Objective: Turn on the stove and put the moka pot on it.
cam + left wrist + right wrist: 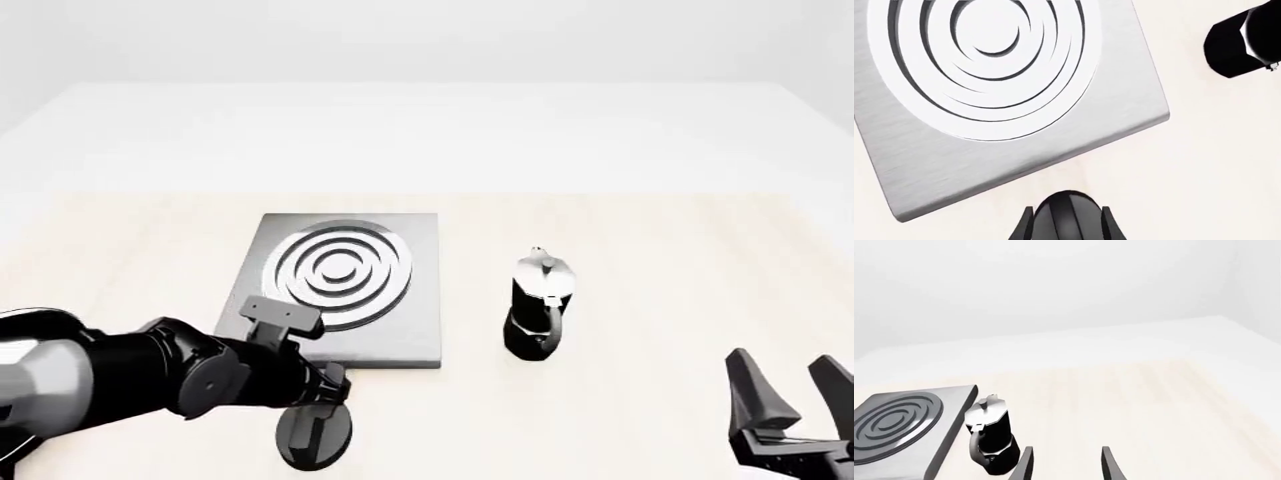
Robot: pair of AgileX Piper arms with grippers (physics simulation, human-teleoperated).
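Observation:
The stove (344, 290) is a flat grey slab with silver rings, left of the table's middle; it also shows in the left wrist view (1007, 100) and the right wrist view (901, 427). Its round black knob (314, 437) sits on the table just in front of the slab. My left gripper (320, 398) is down over the knob (1067, 220), open, with a finger on each side of it. The moka pot (538, 300) stands upright to the right of the slab, untouched, and the wrist views show it too (991, 437) (1244, 40). My right gripper (790, 400) hovers open at the front right, holding nothing.
The light wooden table (667, 250) stretches back to a white far edge. The left arm (120, 385) lies low across the front left of the table.

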